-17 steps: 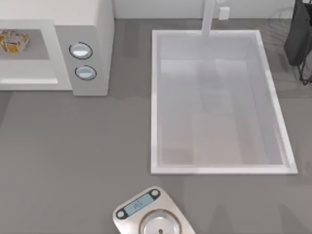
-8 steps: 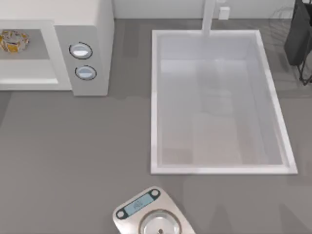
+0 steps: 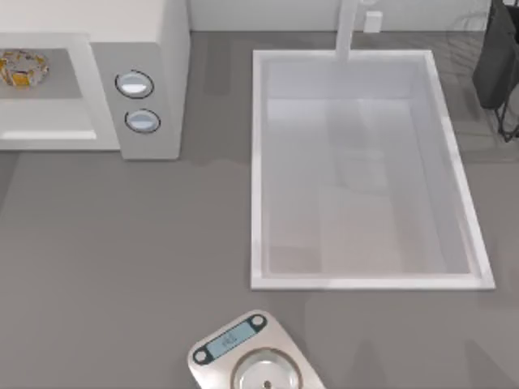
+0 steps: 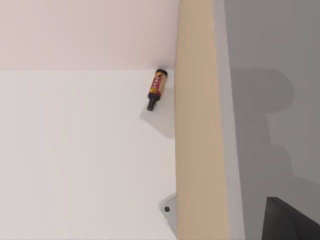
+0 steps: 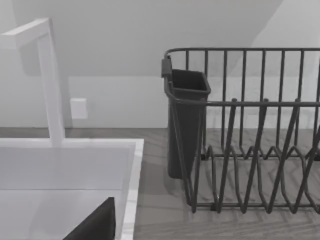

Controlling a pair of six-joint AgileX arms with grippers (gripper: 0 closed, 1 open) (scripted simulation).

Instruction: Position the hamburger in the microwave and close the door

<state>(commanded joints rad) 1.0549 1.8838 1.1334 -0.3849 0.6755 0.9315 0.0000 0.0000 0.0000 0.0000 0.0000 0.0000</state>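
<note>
Claws clenched or released: cannot tell. Small round pale bun-like hamburger inside large white boxy microwave, ten o'clock; likely soft, light, squashable; gentle side pinch.

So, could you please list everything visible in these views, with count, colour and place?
White boxy microwave: one, top view's far left; cavity open.
Pale round hamburger with orange-yellow patches: one, inside the microwave cavity.
Round silver-blue knobs: two, stacked on the microwave's side panel.
White rectangular sink basin: one, right of centre.
White faucet: one, behind the sink.
Steel scale: one, near edge.
Dark wire dish rack: one, far right, with a dark cup.
Small dark red bottle: one, lying on a white surface, left wrist view.
</note>
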